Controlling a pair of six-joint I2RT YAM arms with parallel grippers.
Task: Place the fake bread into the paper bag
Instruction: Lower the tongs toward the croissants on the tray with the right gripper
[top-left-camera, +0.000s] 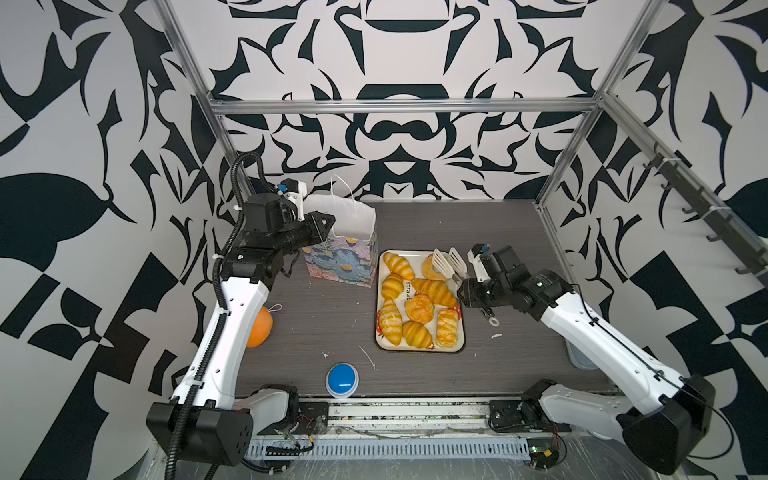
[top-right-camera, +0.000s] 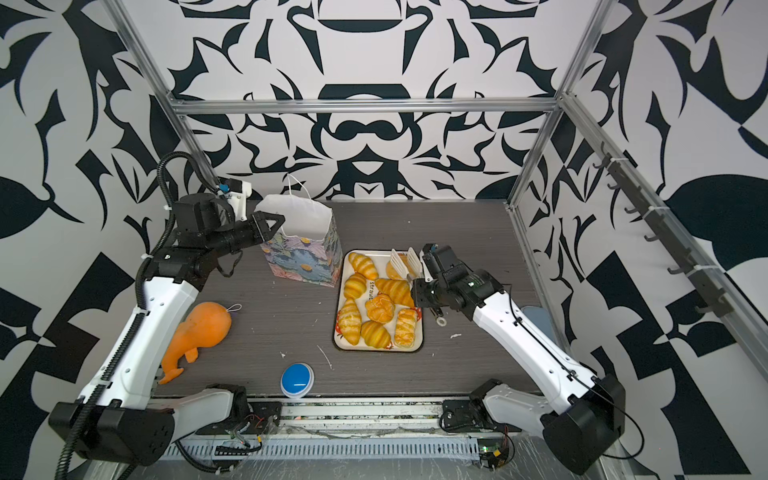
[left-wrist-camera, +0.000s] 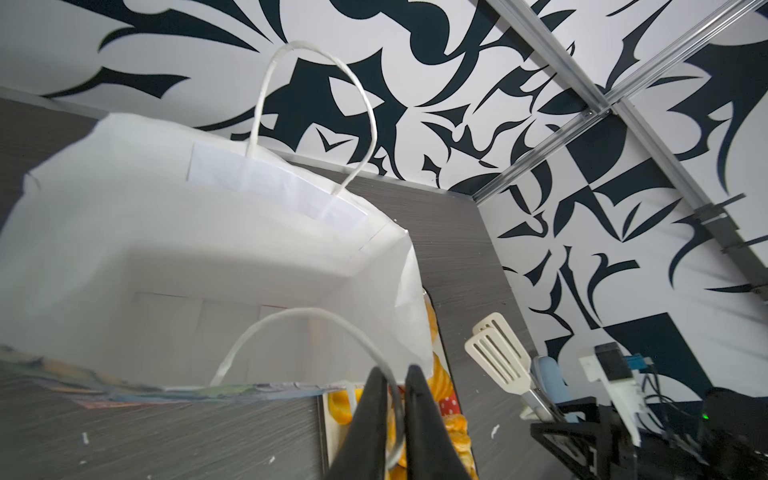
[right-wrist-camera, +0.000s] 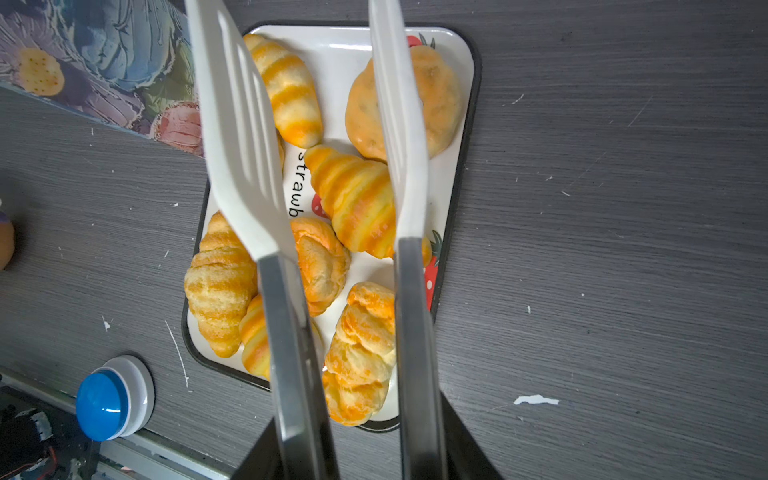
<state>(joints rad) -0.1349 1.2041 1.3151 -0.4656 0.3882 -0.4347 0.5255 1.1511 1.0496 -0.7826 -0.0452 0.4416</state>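
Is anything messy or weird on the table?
A bit messy: small white scraps lie scattered on the dark table, around the tray of fake bread. An orange toy also lies by the left arm. Nothing looks spilled.

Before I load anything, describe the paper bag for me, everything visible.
The paper bag stands upright and open on the table, left of the tray. Blue, purple and green flower print outside, plain white inside, nothing visible in it. Two white cord handles; the left pincer pinches the near handle.
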